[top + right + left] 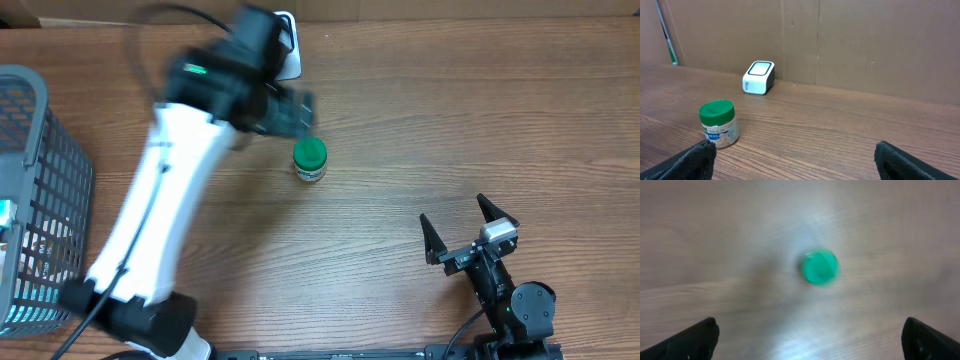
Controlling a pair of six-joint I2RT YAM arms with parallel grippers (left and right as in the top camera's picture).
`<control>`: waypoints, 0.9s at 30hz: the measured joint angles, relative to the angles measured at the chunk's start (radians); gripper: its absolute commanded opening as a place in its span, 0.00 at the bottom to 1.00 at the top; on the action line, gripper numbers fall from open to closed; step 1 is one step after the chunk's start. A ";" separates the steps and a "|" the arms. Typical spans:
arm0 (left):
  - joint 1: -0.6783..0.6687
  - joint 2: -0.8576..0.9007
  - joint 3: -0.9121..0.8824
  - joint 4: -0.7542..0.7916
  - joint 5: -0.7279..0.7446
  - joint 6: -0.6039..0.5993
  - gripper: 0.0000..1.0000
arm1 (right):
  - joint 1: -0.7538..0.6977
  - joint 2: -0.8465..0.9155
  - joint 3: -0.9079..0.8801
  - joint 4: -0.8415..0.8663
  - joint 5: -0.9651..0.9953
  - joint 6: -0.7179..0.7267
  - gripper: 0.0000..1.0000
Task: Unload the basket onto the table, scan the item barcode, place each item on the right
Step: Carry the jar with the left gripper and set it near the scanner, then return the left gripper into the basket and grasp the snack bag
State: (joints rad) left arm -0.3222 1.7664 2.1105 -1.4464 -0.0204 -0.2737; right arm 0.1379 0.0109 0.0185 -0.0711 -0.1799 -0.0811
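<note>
Left jaws gape wide above the upright green-lidded jar [310,160] on the counter [450,100]; right jaws open, empty, well apart.

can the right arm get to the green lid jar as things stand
Probably yes: the right gripper is open, and only bare table lies between it and the jar. The left gripper, open above the jar, could crowd the approach.

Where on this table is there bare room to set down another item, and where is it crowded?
Free: the wide wood right of the jar, from the back edge down to the right gripper; also the strip between jar and that gripper. Crowded: the left, with basket and left arm, and near the scanner.
</note>
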 measured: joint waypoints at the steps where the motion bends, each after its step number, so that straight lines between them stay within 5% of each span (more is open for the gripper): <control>1: 0.033 -0.001 0.056 -0.039 -0.009 0.004 0.99 | 0.000 0.000 0.000 0.000 0.000 0.000 1.00; 7: 0.389 -0.020 0.396 -0.231 -0.052 -0.003 1.00 | 0.000 0.000 0.000 0.000 0.000 0.000 1.00; 12: 0.761 -0.037 0.435 -0.237 -0.014 -0.043 1.00 | 0.000 0.000 0.000 0.000 0.000 0.000 1.00; 18: 1.083 -0.037 0.261 -0.205 0.021 -0.069 0.99 | 0.000 0.000 0.000 0.000 0.000 0.000 1.00; 27: 1.202 -0.032 -0.087 -0.004 0.000 -0.087 0.91 | 0.000 0.000 0.000 0.000 0.000 0.000 1.00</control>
State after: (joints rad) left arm 0.8799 1.7344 2.0235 -1.4506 -0.0204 -0.3611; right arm 0.1379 0.0109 0.0185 -0.0715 -0.1799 -0.0807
